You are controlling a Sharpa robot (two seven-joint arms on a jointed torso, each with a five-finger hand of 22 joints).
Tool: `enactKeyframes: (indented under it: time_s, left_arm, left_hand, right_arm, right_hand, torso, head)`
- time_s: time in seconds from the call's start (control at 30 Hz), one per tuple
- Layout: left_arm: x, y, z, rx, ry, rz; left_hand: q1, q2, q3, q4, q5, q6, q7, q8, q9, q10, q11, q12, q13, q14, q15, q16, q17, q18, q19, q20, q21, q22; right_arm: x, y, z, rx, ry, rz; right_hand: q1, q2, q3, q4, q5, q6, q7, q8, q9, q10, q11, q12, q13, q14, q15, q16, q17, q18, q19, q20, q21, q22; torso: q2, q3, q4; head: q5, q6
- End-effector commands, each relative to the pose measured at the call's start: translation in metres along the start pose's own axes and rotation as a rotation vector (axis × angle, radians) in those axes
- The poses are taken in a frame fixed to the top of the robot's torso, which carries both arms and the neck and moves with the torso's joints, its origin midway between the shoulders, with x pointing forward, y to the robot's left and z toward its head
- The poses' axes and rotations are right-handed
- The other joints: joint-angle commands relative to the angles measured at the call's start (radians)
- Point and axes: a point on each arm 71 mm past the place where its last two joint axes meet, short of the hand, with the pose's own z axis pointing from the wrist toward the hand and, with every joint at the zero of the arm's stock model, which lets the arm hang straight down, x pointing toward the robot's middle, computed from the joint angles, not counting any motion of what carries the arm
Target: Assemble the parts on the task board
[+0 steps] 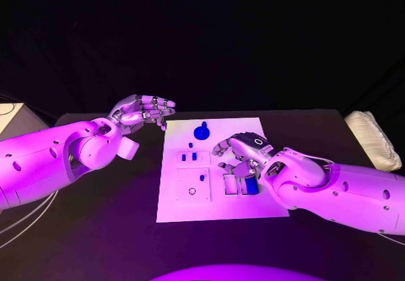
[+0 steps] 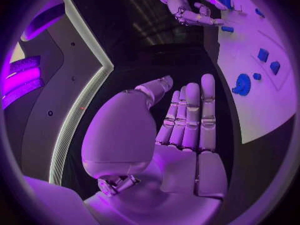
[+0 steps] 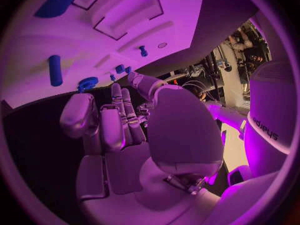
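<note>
Early stage | small blue plastic parts (image 1: 202,131) lie loose on white task board (image 1: 190,212) | left hand (image 1: 140,110) empty, fingers apart | right hand (image 1: 239,150) over board, grip unclear

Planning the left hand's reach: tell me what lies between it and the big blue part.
In the head view, only bare white task board separates the left hand from the big blue part.

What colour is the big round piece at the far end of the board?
Blue. The round piece shows best in the head view.
</note>
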Motion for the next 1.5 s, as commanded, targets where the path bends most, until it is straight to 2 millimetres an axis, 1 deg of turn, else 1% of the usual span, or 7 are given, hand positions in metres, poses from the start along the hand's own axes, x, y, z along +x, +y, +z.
enactKeyframes:
  time_s: [0.03,0.23,0.33,0.73,0.9,1.07,1.5]
  left_arm:
    - [0.003,-0.001,0.001,0.015,0.024,-0.016]
    - [0.004,-0.001,0.0,0.02,0.017,-0.021]
    - [0.002,0.0,-0.001,0.019,0.009,-0.02]
    - [0.002,0.0,-0.002,0.021,0.009,-0.027]
    - [0.002,0.001,-0.003,0.019,0.008,-0.027]
    - [0.002,0.001,-0.003,0.019,0.009,-0.028]
    - [0.001,0.001,-0.003,0.014,0.009,-0.028]
  left_hand:
    - [-0.011,0.0,-0.006,0.008,-0.002,-0.008,0.001,-0.003,-0.001,-0.015,0.003,0.002,-0.002,-0.013,0.001,-0.017,-0.007,0.015,-0.01,0.001,-0.017,-0.009]
    - [-0.024,0.004,-0.023,0.029,-0.001,0.005,-0.017,0.013,0.004,-0.005,-0.008,0.002,-0.005,-0.002,-0.006,-0.032,-0.011,0.016,0.0,0.001,-0.043,-0.031]
    - [-0.026,0.004,-0.026,0.036,-0.001,0.012,-0.024,0.019,0.006,0.004,-0.013,-0.002,-0.009,0.003,-0.01,-0.036,-0.011,0.016,0.008,-0.002,-0.051,-0.038]
    - [-0.022,0.001,-0.027,0.038,0.0,0.002,-0.016,0.016,0.004,0.001,-0.01,-0.014,-0.016,0.006,-0.009,-0.04,-0.01,0.015,0.015,-0.005,-0.058,-0.045]
    - [-0.02,0.0,-0.028,0.039,0.0,-0.004,-0.013,0.014,0.003,-0.001,-0.007,-0.018,-0.018,0.007,-0.007,-0.042,-0.01,0.015,0.018,-0.004,-0.061,-0.048]
    - [-0.019,0.001,-0.027,0.039,0.0,-0.004,-0.013,0.013,0.003,-0.001,-0.007,-0.018,-0.018,0.007,-0.007,-0.042,-0.01,0.015,0.018,-0.004,-0.062,-0.048]
    - [-0.018,0.003,-0.027,0.04,0.0,-0.005,-0.012,0.013,0.003,0.0,-0.007,-0.019,-0.019,0.007,-0.007,-0.043,-0.01,0.015,0.019,-0.004,-0.063,-0.049]
  right_arm:
    - [-0.003,-0.006,0.0,-0.034,0.093,0.091]
    - [-0.022,-0.032,-0.002,-0.011,0.122,0.032]
    - [-0.026,-0.045,-0.002,0.016,0.132,0.017]
    - [-0.025,-0.065,0.001,0.074,0.172,-0.105]
    - [-0.022,-0.066,0.004,0.083,0.175,-0.145]
    - [-0.016,-0.066,0.007,0.084,0.188,-0.16]
    - [-0.007,-0.065,0.01,0.097,0.198,-0.171]
  right_hand:
    - [-0.005,-0.005,-0.015,-0.001,0.01,0.007,-0.001,0.0,0.002,0.005,-0.003,0.003,-0.001,0.01,-0.002,0.008,0.012,-0.019,0.011,-0.002,0.012,0.013]
    - [-0.001,-0.013,-0.035,-0.002,0.017,0.01,-0.008,-0.001,0.003,0.0,-0.007,0.001,-0.002,0.021,-0.006,0.02,0.031,-0.022,0.022,-0.007,0.028,0.031]
    - [-0.01,-0.008,-0.097,0.021,-0.055,0.002,-0.01,-0.01,0.002,-0.01,-0.011,0.0,-0.001,0.031,-0.01,0.028,0.046,-0.024,0.03,-0.012,0.035,0.041]
    - [0.047,0.019,-0.19,0.032,-0.049,-0.007,-0.009,-0.028,-0.005,-0.051,-0.005,-0.005,-0.002,0.028,-0.006,0.02,0.03,-0.02,0.025,-0.008,0.01,0.02]
    - [0.057,0.028,-0.197,0.035,-0.04,-0.003,-0.011,-0.029,-0.006,-0.052,-0.005,-0.002,-0.001,0.028,-0.006,0.019,0.028,-0.019,0.025,-0.008,0.008,0.018]
    - [0.065,0.039,-0.196,0.041,-0.038,0.009,-0.014,-0.026,-0.005,-0.046,-0.006,0.004,0.001,0.028,-0.007,0.018,0.026,-0.02,0.027,-0.008,0.009,0.021]
    - [0.081,0.061,-0.113,0.057,-0.045,0.072,-0.019,-0.012,-0.003,0.005,-0.015,0.02,0.0,0.029,-0.014,0.016,0.023,-0.025,0.041,-0.013,0.027,0.045]
  torso:
    - [-0.004,-0.0018,-0.0022]
    - [-0.005,-0.0046,0.0]
    - [-0.004,-0.004,-0.0042]
    - [-0.002,-0.0011,-0.0025]
    - [-0.001,0.0009,-0.0016]
    - [-0.002,-0.0006,-0.0021]
    - [-0.003,-0.0013,-0.0021]
  head:
    - [-0.003,0.005]
    - [-0.004,0.01]
    - [-0.004,0.012]
    - [-0.003,0.017]
    - [-0.004,0.017]
    - [-0.003,0.013]
    - [-0.005,0.005]
